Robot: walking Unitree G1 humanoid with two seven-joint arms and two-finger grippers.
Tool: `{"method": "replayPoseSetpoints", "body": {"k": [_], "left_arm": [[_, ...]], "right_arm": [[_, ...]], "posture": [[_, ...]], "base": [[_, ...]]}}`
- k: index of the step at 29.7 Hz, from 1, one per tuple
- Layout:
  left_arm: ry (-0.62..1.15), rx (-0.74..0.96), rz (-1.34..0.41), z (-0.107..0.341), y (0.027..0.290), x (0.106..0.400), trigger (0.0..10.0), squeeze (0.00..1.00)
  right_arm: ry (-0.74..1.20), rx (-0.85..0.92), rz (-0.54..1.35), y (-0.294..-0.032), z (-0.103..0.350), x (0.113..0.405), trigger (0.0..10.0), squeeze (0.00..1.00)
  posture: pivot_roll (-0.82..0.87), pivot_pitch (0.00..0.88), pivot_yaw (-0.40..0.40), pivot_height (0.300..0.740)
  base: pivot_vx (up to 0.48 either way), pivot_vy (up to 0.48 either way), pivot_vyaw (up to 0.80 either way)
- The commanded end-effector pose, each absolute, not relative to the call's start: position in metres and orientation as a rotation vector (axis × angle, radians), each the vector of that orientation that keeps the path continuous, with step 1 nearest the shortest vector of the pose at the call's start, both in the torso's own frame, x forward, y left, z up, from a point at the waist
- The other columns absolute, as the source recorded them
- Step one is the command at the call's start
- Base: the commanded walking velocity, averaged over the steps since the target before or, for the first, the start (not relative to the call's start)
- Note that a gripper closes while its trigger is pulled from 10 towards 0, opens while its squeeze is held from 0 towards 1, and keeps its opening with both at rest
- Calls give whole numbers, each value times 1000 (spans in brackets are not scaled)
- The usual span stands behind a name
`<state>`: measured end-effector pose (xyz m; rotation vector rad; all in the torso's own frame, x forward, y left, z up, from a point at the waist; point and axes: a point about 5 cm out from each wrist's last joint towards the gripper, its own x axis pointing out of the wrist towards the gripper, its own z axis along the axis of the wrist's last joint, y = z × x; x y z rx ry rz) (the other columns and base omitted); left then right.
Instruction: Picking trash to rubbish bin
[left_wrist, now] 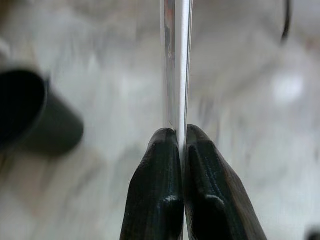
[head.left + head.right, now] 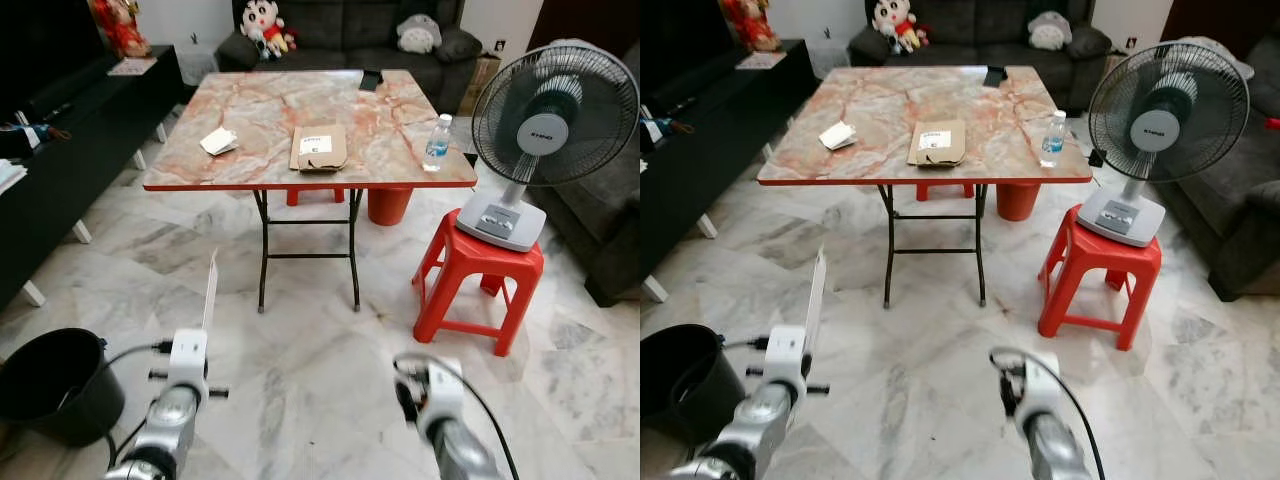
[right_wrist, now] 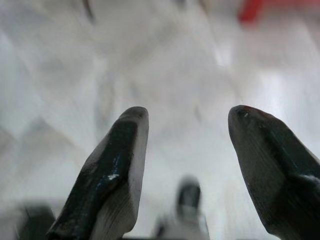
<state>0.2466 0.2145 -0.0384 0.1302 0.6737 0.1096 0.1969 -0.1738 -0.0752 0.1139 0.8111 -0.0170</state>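
Note:
My left gripper (image 1: 180, 131) is shut on a thin flat white sheet (image 2: 210, 290), seen edge-on and standing upright above the wrist. The black rubbish bin (image 2: 50, 385) stands on the floor just to the left of that arm, and it is also in the left wrist view (image 1: 30, 110). My right gripper (image 3: 187, 117) is open over the bare marble floor with nothing between its fingers. On the table (image 2: 260, 170) lie a crumpled white paper (image 2: 218, 141), a brown cardboard envelope (image 2: 318, 147) and a plastic bottle (image 2: 437, 141).
A fan (image 2: 540, 125) sits on a red stool (image 2: 478, 285) to the right of the table. A dark sofa (image 2: 350, 30) runs along the back wall and a black cabinet (image 2: 70, 140) along the left. Marble floor (image 2: 310, 380) lies between me and the table.

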Motion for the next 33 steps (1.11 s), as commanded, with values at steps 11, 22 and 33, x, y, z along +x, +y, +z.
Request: {"method": "replayPoseSetpoints", "body": {"k": [11, 22, 33], "left_arm": [[987, 139, 209, -83, 233, 168, 10000, 0], [923, 206, 157, -71, 227, 196, 10000, 0], [952, 224, 148, -74, 228, 189, 10000, 0]], "right_arm": [[929, 91, -29, -172, -90, 170, 10000, 0], [894, 85, 5, -163, -83, 187, 10000, 0], [936, 62, 2, -160, -90, 174, 10000, 0]], "posture": [[-44, 29, -11, 740], [-43, 23, -6, 740], [-36, 14, 6, 740]], "base": [[0, 0, 0], [22, 0, 246], [241, 0, 640]]}}
